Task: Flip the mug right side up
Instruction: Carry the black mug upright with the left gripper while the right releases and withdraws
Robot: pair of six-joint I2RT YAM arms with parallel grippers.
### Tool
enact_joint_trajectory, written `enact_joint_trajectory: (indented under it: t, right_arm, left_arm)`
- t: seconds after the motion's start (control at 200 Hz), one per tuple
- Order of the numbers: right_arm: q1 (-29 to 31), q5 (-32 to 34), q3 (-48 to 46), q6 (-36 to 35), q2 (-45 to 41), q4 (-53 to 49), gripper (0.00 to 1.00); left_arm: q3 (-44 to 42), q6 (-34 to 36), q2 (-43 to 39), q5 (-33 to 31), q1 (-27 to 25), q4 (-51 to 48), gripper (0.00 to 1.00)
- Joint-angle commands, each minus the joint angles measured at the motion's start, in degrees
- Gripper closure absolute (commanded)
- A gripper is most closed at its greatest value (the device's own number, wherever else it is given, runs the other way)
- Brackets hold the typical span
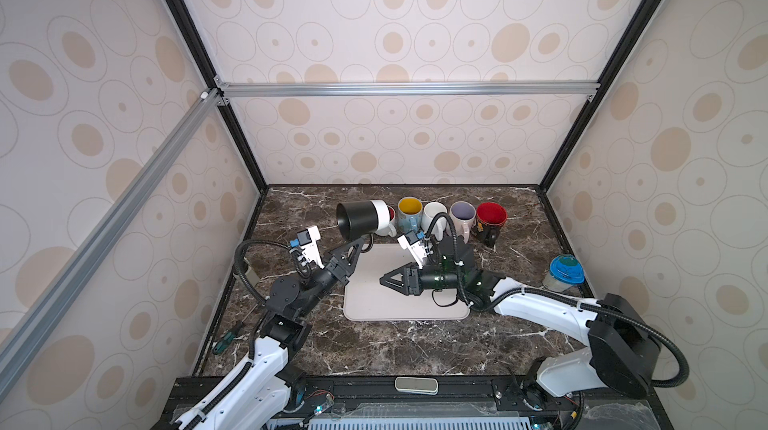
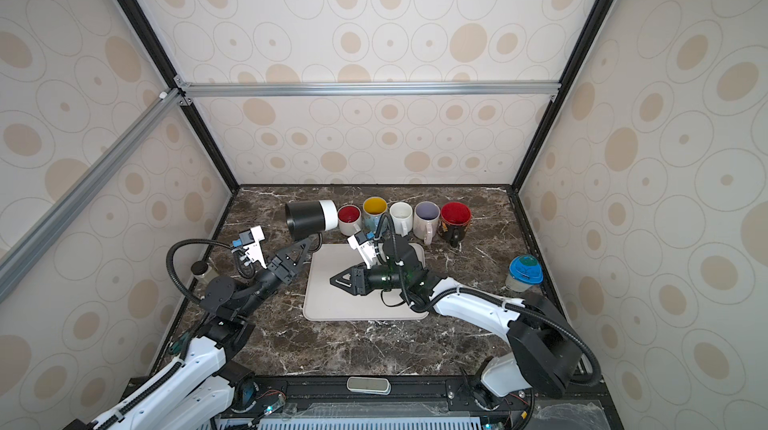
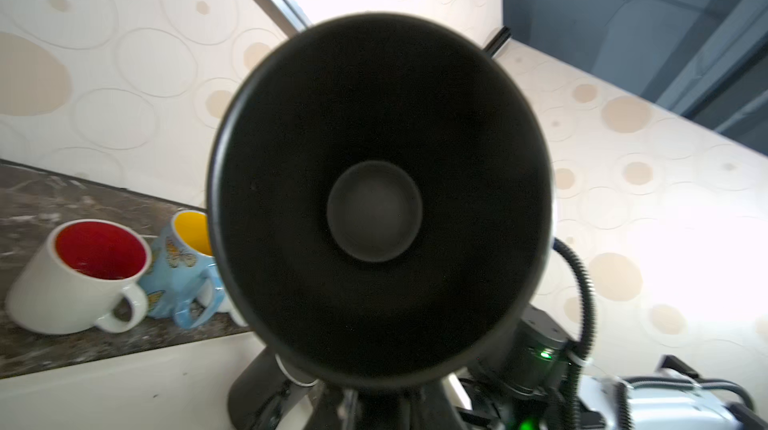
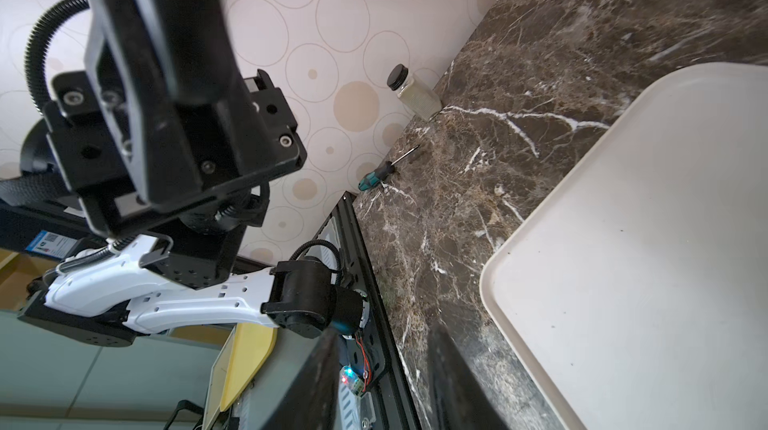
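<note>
The mug (image 1: 360,218) (image 2: 309,218) is black with a white base. It hangs on its side above the marble top, near the back left corner of the beige tray (image 1: 374,303) (image 2: 332,307). Its mouth faces left and toward the front. The left wrist view looks straight into its dark inside (image 3: 374,199). My left gripper (image 1: 364,243) (image 2: 309,243) reaches up from below and is shut on the mug at its handle. My right gripper (image 1: 383,280) (image 2: 332,280) (image 4: 384,378) lies level over the tray, pointing left. It is open a little, with nothing between its fingers.
A row of upright mugs stands at the back: red-inside white (image 2: 349,218), yellow-inside (image 1: 410,209), white (image 1: 434,213), lavender (image 1: 462,213), red (image 1: 491,215). A blue-lidded cup (image 1: 565,272) sits at right. A screwdriver (image 4: 382,170) and a small jar (image 4: 411,93) lie by the left wall.
</note>
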Motion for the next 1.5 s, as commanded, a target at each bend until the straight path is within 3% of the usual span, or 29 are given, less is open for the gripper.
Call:
enact_joint_trajectory:
  t: [0.0,0.105,0.23,0.38,0.525,1.266,1.496]
  right_arm:
    - [-0.2,8.9,2.6,-4.0,-3.4,-13.2,0.63]
    - [-0.2,16.2,7.7,-8.1,-3.7,-26.9,0.63]
    - [-0.3,24.4,12.6,-12.4,-3.3,-36.3,0.63]
    - [-0.7,36.1,16.6,-16.9,-3.3,-42.3,0.61]
    - [-2.4,40.9,18.2,-18.9,-3.4,-44.4,0.6]
    - [-7.8,41.7,12.4,-17.7,-8.6,-44.2,0.6]
    - [-7.9,41.2,12.2,-17.3,-8.6,-44.2,0.6]
  left_arm:
    - [8.9,13.3,0.2,-11.7,0.4,-13.8,1.0]
    - [14.4,18.8,5.2,-19.2,0.5,-23.2,1.0]
    - [19.4,22.8,11.8,-23.4,0.4,-28.2,1.0]
    - [26.4,26.6,19.6,-25.3,0.5,-33.3,1.0]
    - [29.9,29.0,24.4,-27.9,0.5,-35.2,1.0]
    - [45.3,31.7,49.9,-30.6,0.8,-39.1,1.0]
    - [46.2,30.4,54.4,-30.5,1.0,-39.3,1.0]
